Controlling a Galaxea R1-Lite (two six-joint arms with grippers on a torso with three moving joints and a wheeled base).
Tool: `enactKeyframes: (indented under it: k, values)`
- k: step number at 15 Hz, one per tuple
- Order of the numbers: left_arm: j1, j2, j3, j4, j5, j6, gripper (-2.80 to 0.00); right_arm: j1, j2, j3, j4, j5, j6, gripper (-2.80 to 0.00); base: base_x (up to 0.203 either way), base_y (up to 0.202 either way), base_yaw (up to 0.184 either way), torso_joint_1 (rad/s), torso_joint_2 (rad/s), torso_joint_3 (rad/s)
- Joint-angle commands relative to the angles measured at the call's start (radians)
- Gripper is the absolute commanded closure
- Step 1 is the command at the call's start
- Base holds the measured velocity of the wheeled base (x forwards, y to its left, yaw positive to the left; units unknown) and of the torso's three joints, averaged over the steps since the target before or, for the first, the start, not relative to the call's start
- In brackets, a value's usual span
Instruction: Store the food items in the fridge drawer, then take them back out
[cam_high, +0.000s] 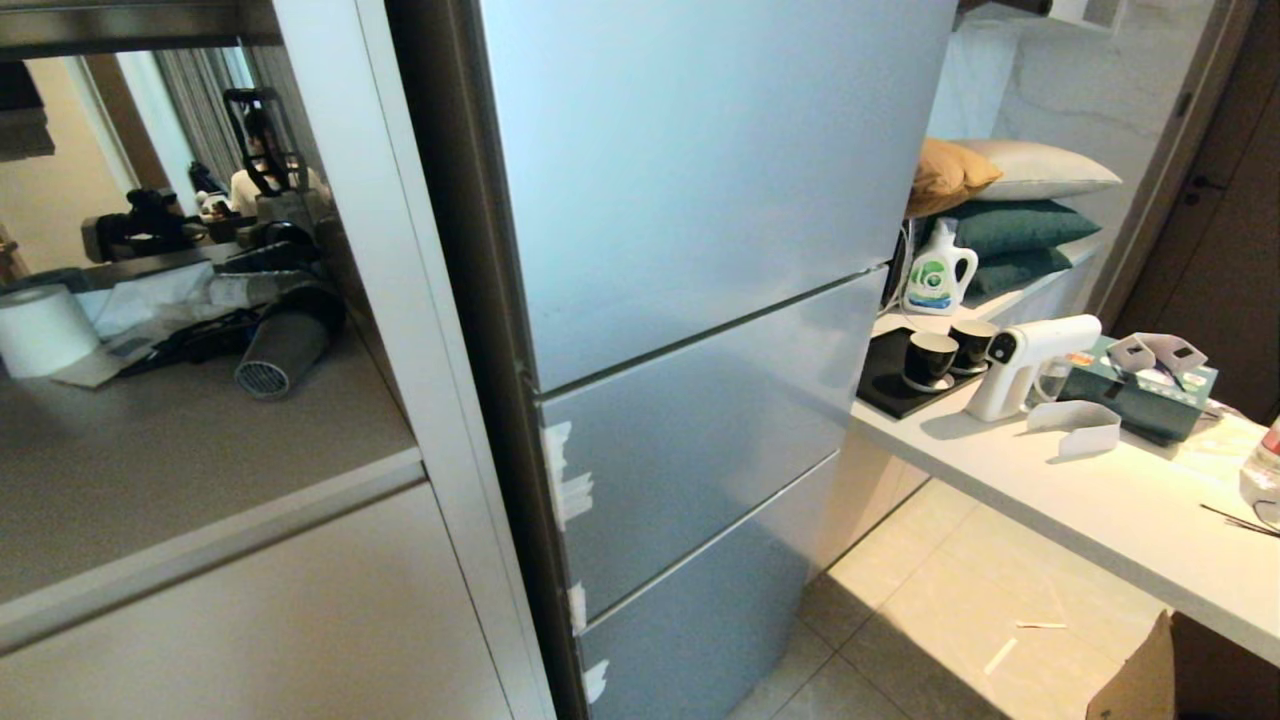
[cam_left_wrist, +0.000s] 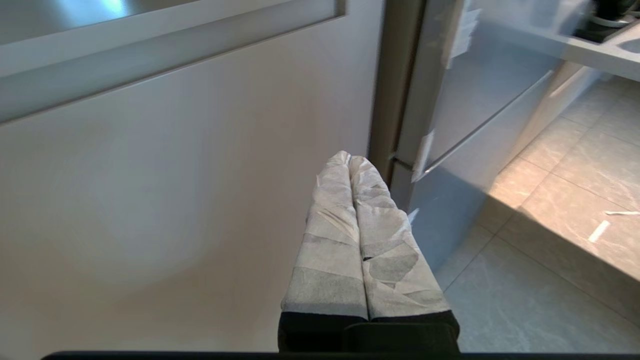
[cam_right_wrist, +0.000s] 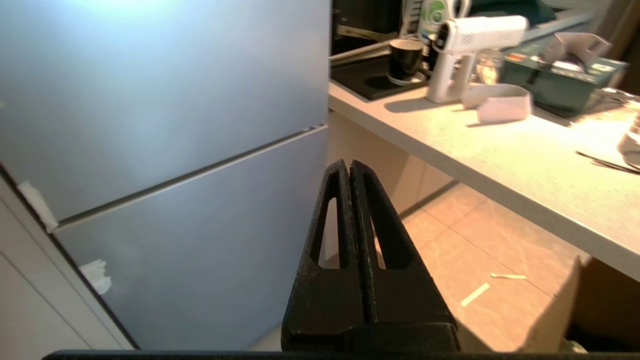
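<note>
Before the fridge drawer (cam_high: 700, 440), shut, I hold left end effector (cam_left_wrist: 350, 159) and right end effector (cam_right_wrist: 346, 165) pinched closed, empty, short of its front. No food items visible; opening step pending. Next I must reach its taped left edge and pull.

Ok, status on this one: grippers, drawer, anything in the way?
Left gripper shut, empty. Right gripper shut, empty. Drawer closed. Food not in view.

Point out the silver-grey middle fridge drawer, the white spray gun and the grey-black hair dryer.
Silver-grey middle fridge drawer (cam_high: 710, 440), head view, centre of front panel.
White spray gun (cam_high: 1035, 345), head view, barrel.
Grey-black hair dryer (cam_high: 285, 345), head view, barrel.
</note>
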Motion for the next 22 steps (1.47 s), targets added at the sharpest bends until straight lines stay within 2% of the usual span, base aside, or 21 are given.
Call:
enactKeyframes:
  k: [1, 12, 22]
  values:
    - [0.000, 0.001, 0.000, 0.000, 0.002, -0.002, 0.00, 0.001, -0.001, 0.031, -0.001, 0.000, 0.000, 0.00, 0.000, 0.000, 0.000, 0.000, 0.00, 0.000]
    - [0.000, 0.001, 0.000, 0.000, 0.002, -0.002, 0.00, 0.001, -0.001, 0.031, -0.001, -0.002, 0.004, 0.00, 0.000, 0.000, 0.000, -0.076, 0.17, 0.085]
    - [0.000, 0.001, 0.000, 0.000, 0.002, -0.002, 0.00, -0.001, -0.001, 0.031, -0.001, -0.002, 0.004, 0.00, 0.000, 0.000, 0.000, -0.133, 0.30, 0.161]
